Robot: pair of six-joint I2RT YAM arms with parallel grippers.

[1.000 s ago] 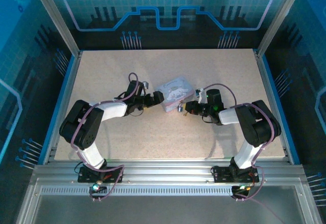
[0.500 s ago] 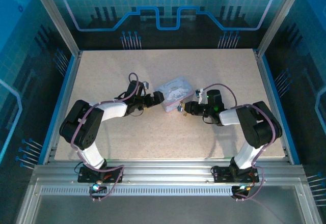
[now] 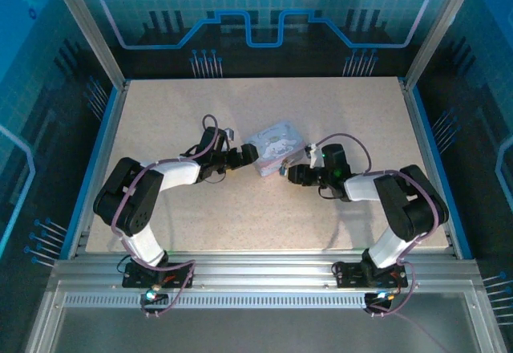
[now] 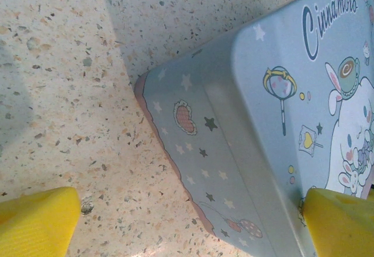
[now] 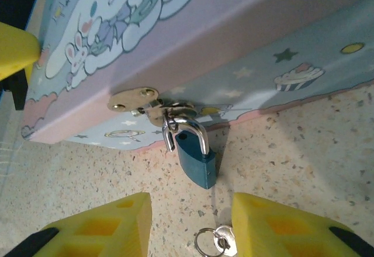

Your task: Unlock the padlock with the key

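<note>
Beneath a brass hasp point(image 5: 137, 100), a blocky teal padlock point(image 5: 197, 162); left claw point(image 4: 191, 210) and right claw point(image 5: 191, 210) agape.

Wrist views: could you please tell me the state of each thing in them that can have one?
Box: shut, hasp closed.
Padlock: hanging on the hasp, no key in it; locked or not, cannot tell.
Key: lying on the table, not held.
Right fingers: open, either side of the key.
Left fingers: open, at the box corner.
</note>
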